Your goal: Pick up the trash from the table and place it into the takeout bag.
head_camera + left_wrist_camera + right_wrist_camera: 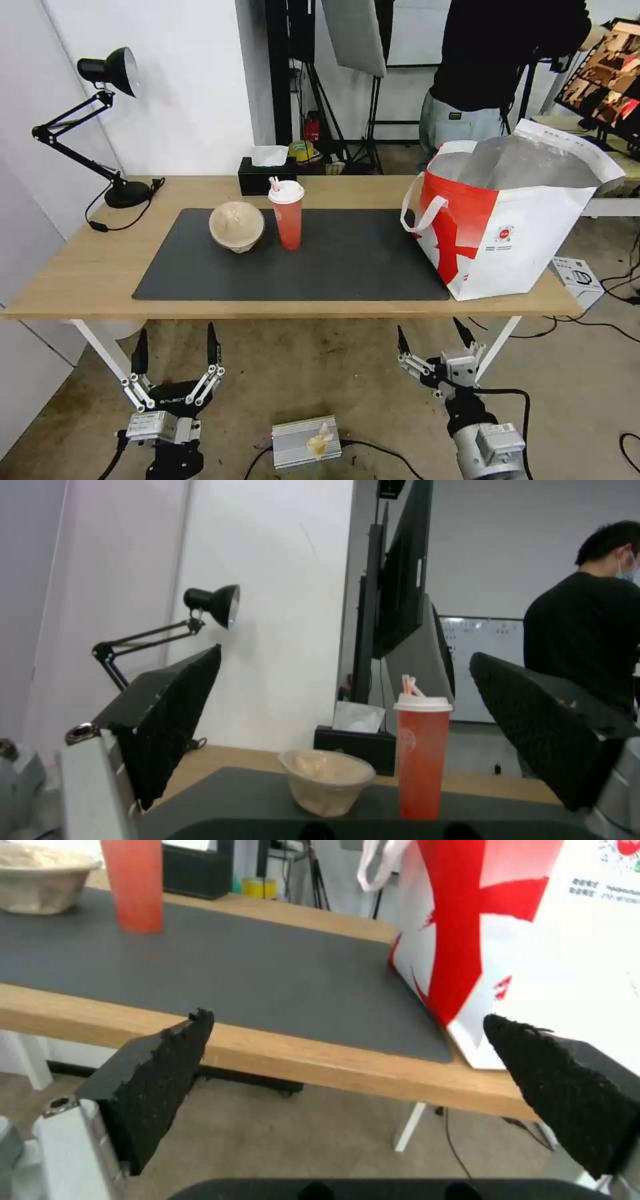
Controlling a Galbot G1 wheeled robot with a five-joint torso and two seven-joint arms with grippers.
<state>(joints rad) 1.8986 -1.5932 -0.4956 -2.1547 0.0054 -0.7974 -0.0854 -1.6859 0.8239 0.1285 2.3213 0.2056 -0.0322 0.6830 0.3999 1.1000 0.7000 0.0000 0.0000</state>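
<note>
My left gripper hangs below the tabletop's near edge toward its left end, fingers spread wide and holding nothing. My right gripper sits below the same edge toward the right end, also released and empty.

On the table, the dark mat carries the beige lidded bowl and, just beside it, the red drink cup with white lid and straw, both upright near the mat's far edge. From my right wrist camera the cup's top and part of the bowl are cut off.

The takeout bag stands open at the tabletop's right end, covering the mat's right corner; its foil lining hides whatever is inside.

A black tissue box stands at the far edge behind the cup, and a desk lamp at the far left corner.
</note>
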